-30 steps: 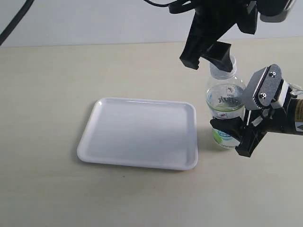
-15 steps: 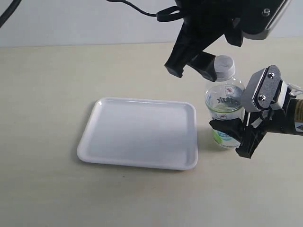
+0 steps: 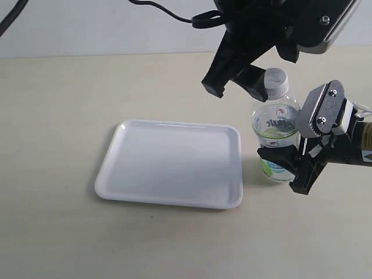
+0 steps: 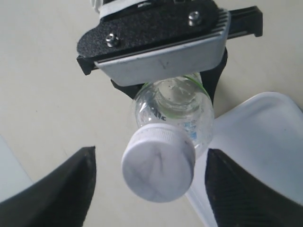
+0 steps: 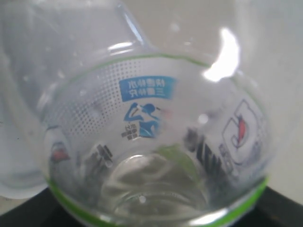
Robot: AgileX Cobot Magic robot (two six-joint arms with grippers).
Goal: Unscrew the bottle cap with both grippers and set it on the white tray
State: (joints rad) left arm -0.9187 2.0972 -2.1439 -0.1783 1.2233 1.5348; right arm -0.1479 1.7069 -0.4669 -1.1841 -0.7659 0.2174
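The bottle (image 3: 273,131) stands upright just right of the white tray (image 3: 174,163), with the white bottle cap (image 3: 275,81) sitting on its neck. My right gripper (image 3: 288,167), the one with the silver-grey plate, is shut on the bottle's lower body. The labelled bottle (image 5: 151,132) fills the right wrist view. My black left gripper (image 3: 235,87) hangs open just left of the cap. In the left wrist view the cap (image 4: 158,165) shows between the left gripper's (image 4: 150,156) spread fingers, touching neither. Beyond the cap, that view shows the bottle (image 4: 175,106) and the right gripper's plate (image 4: 156,52).
The beige table (image 3: 58,116) runs to a pale wall at the back. The tray holds nothing, and its corner (image 4: 265,142) shows beside the bottle in the left wrist view. A black cable (image 3: 11,14) hangs at the top left.
The left gripper has come off the bottle's top and shifted left; the cap it covered now shows on the neck. The right gripper and bottle have stayed put.
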